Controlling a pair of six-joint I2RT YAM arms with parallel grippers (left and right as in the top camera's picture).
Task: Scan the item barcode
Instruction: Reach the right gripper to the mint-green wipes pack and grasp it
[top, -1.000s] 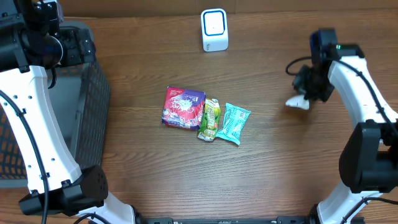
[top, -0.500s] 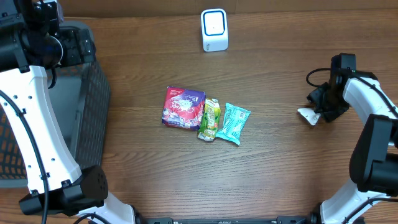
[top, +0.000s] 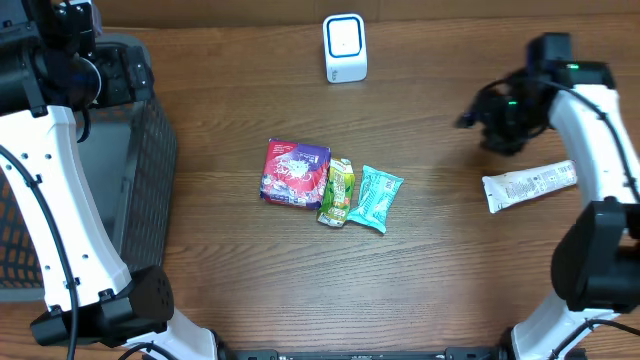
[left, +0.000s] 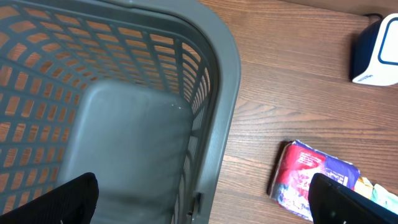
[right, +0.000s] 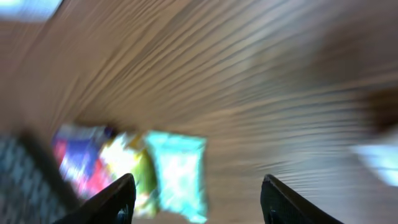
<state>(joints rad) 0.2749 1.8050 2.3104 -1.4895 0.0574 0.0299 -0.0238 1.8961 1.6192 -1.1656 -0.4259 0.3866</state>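
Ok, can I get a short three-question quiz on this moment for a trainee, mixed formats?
1. True or false: the long white packet lies flat on the wooden table, free of the right gripper.
2. What lies between the red-and-purple packet and the teal packet? A) the green-and-yellow packet B) the long white packet C) nothing
3. Fill in: the left gripper hangs open over the grey mesh ____.

Key: 1 true; 2 A; 3 basket.
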